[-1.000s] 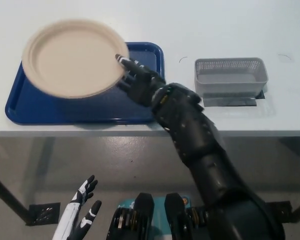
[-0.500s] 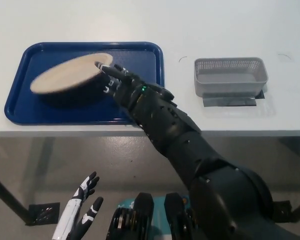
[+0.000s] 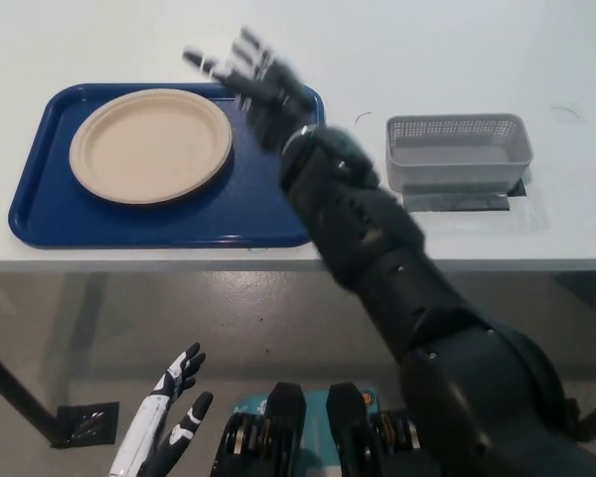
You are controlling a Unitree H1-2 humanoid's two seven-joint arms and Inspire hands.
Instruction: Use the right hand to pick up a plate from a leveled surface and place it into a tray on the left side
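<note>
A beige paper plate (image 3: 150,145) lies flat in the blue tray (image 3: 50,214) on the left of the white table. My black right hand (image 3: 250,79) is open with its fingers spread, raised above the tray's far right corner, just right of the plate and apart from it. It appears motion-blurred. My white left hand (image 3: 169,425) hangs open below the table edge at the lower left, holding nothing.
A grey mesh basket (image 3: 458,149) stands on the table to the right of the tray, on a dark strip. The table's front edge (image 3: 179,263) runs just below the tray. Grey floor shows beneath.
The plate went from tilted in my right hand to lying flat in the tray. The right hand let go, opened and lifted up and away to the right.
</note>
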